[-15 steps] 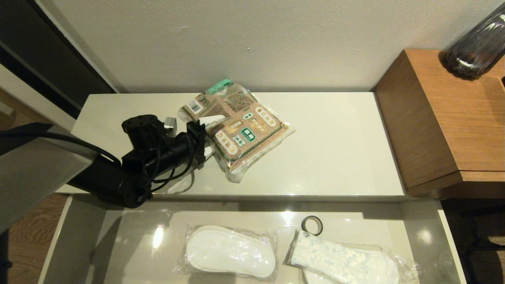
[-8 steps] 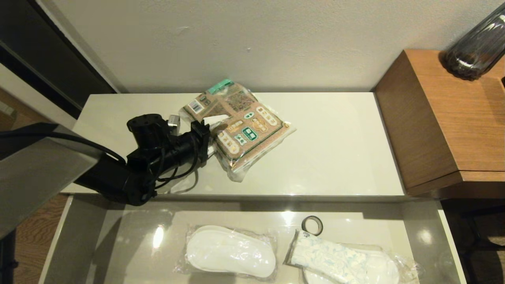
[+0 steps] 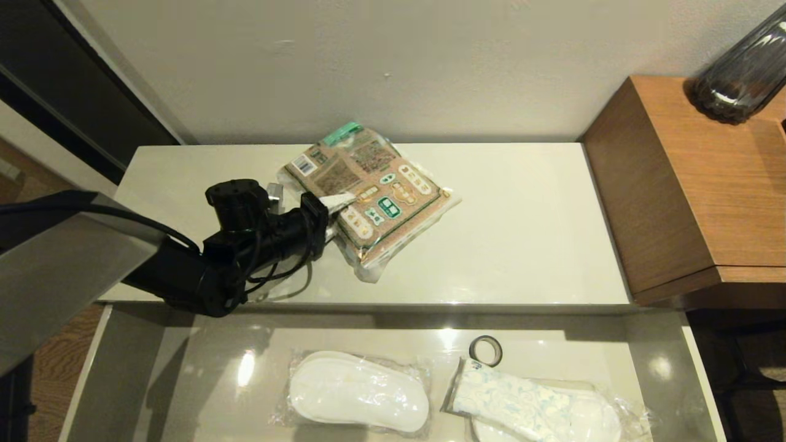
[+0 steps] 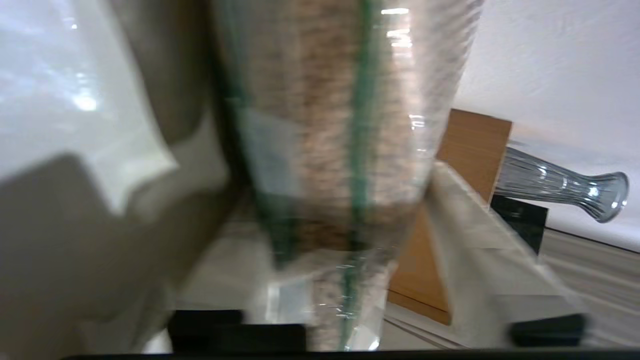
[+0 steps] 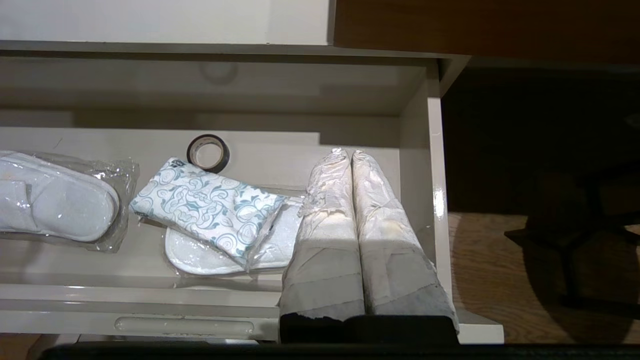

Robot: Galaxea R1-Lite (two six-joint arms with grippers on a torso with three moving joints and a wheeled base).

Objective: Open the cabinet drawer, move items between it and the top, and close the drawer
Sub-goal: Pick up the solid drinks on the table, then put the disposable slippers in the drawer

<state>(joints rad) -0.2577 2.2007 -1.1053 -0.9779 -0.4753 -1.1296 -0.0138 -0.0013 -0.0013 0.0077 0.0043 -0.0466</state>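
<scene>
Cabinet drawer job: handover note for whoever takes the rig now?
Left claw: at the near-left edge of the brown-and-green packet on the top, one finger over it, one under; grip not confirmed.
Right claw: shut, empty, parked over the right end of the cabinet drawer.
Done: drawer open; white patterned pack lies inside across a bagged slipper.
Left: move the packet into the drawer, presumably, then close the drawer.

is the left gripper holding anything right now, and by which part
The left gripper is closing on the brown-and-green packet at its left edge, one finger lying over it. A firm hold cannot be told. The right gripper is shut and empty.
</scene>
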